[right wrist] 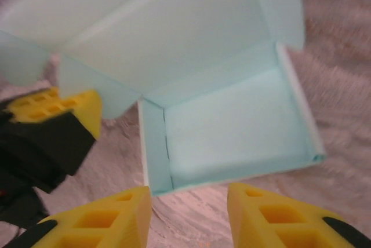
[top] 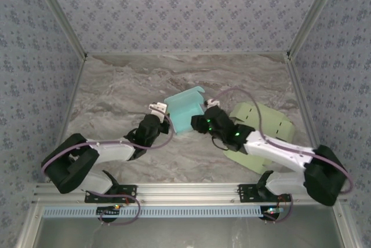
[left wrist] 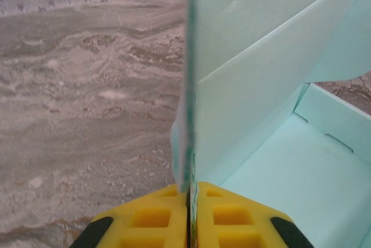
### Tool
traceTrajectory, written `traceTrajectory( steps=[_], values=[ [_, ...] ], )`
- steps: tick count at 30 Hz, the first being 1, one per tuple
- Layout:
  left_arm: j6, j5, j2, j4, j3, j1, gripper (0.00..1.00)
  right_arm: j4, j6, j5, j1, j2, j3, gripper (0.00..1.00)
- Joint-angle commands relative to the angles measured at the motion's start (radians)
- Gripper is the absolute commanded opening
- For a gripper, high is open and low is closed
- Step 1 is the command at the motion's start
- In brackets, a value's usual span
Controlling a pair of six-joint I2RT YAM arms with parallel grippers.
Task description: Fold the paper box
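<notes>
The teal paper box (top: 184, 113) lies half formed in the middle of the table, with its flaps raised. My left gripper (top: 159, 109) is at the box's left side. In the left wrist view my left gripper (left wrist: 190, 193) is shut on the thin edge of an upright wall of the paper box (left wrist: 261, 86). My right gripper (top: 202, 121) is at the box's right side. In the right wrist view it (right wrist: 188, 201) stands open just short of the near wall of the box (right wrist: 232, 120), with nothing between its yellow fingers (right wrist: 98, 219).
A pale green flat cardboard sheet (top: 268, 124) lies on the marble table (top: 116, 86) at the right, partly under my right arm. Patterned walls close the table on three sides. The left gripper's yellow finger (right wrist: 58, 106) appears at the left of the right wrist view.
</notes>
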Motion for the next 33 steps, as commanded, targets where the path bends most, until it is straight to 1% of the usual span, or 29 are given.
traceTrajectory(
  steps=[1, 2, 3, 4, 5, 7, 8, 10, 11, 13, 14, 16, 18, 19, 20, 22, 23, 25, 27, 28, 29, 31, 33],
  values=[
    [0.118, 0.069, -0.052, -0.034, 0.078, 0.049, 0.16, -0.096, -0.149, -0.154, -0.146, -0.108, -0.005, 0.51],
    [0.124, 0.111, -0.058, -0.047, 0.094, 0.072, 0.23, -0.107, -0.171, -0.225, -0.216, -0.126, 0.000, 0.58],
    [0.128, 0.149, -0.063, -0.060, 0.109, 0.091, 0.30, -0.113, -0.185, -0.302, -0.266, -0.130, 0.007, 0.60],
    [0.126, 0.196, -0.070, -0.078, 0.124, 0.113, 0.38, -0.123, -0.196, -0.381, -0.335, -0.124, 0.022, 0.60],
    [0.124, 0.241, -0.079, -0.090, 0.134, 0.130, 0.49, -0.134, -0.203, -0.462, -0.394, -0.107, 0.039, 0.62],
    [0.099, 0.296, -0.106, -0.115, 0.148, 0.153, 0.65, -0.160, -0.205, -0.590, -0.492, -0.047, 0.091, 0.62],
    [0.073, 0.328, -0.126, -0.133, 0.153, 0.169, 0.71, -0.179, -0.199, -0.648, -0.531, -0.009, 0.124, 0.62],
    [-0.008, 0.397, -0.175, -0.177, 0.160, 0.207, 0.80, -0.214, -0.170, -0.718, -0.587, 0.068, 0.194, 0.63],
    [-0.056, 0.427, -0.206, -0.210, 0.164, 0.225, 0.83, -0.229, -0.142, -0.730, -0.611, 0.108, 0.230, 0.65],
    [-0.119, 0.448, -0.271, -0.257, 0.151, 0.247, 0.91, -0.264, -0.081, -0.740, -0.653, 0.181, 0.305, 0.67],
    [-0.152, 0.443, -0.312, -0.266, 0.132, 0.259, 0.98, -0.273, -0.043, -0.754, -0.678, 0.221, 0.341, 0.69],
    [-0.240, 0.396, -0.385, -0.311, 0.104, 0.290, 0.99, -0.297, 0.067, -0.750, -0.725, 0.295, 0.407, 0.72],
    [-0.428, 0.291, -0.436, -0.478, 0.126, 0.348, 0.99, -0.358, 0.205, -0.772, -0.776, 0.398, 0.493, 0.72],
    [-0.559, 0.263, -0.445, -0.591, 0.153, 0.388, 0.99, -0.360, 0.252, -0.823, -0.797, 0.451, 0.530, 0.72],
    [-0.677, 0.294, -0.437, -0.681, 0.185, 0.431, 0.99, -0.351, 0.302, -0.869, -0.804, 0.497, 0.551, 0.73],
    [-0.824, 0.445, -0.380, -0.766, 0.246, 0.496, 0.99, -0.356, 0.406, -0.911, -0.796, 0.560, 0.590, 0.74],
    [-0.895, 0.501, -0.333, -0.828, 0.293, 0.510, 0.99, -0.344, 0.433, -0.924, -0.782, 0.585, 0.602, 0.74],
    [-0.965, 0.614, -0.231, -0.914, 0.391, 0.513, 0.99, -0.319, 0.476, -0.933, -0.748, 0.623, 0.625, 0.76],
    [-1.024, 0.722, -0.131, -0.944, 0.465, 0.509, 0.99, -0.296, 0.518, -0.939, -0.716, 0.659, 0.644, 0.76],
    [-1.055, 0.756, -0.091, -0.929, 0.485, 0.501, 0.99, -0.283, 0.535, -0.947, -0.702, 0.680, 0.659, 0.76],
    [-1.088, 0.768, -0.064, -0.898, 0.492, 0.490, 0.99, -0.278, 0.547, -0.955, -0.689, 0.700, 0.677, 0.76],
    [-1.142, 0.765, -0.028, -0.844, 0.506, 0.466, 0.99, -0.277, 0.568, -0.958, -0.665, 0.735, 0.708, 0.76],
    [-1.190, 0.787, 0.009, -0.819, 0.525, 0.446, 0.97, -0.284, 0.582, -0.961, -0.635, 0.766, 0.734, 0.76]
  ],
)
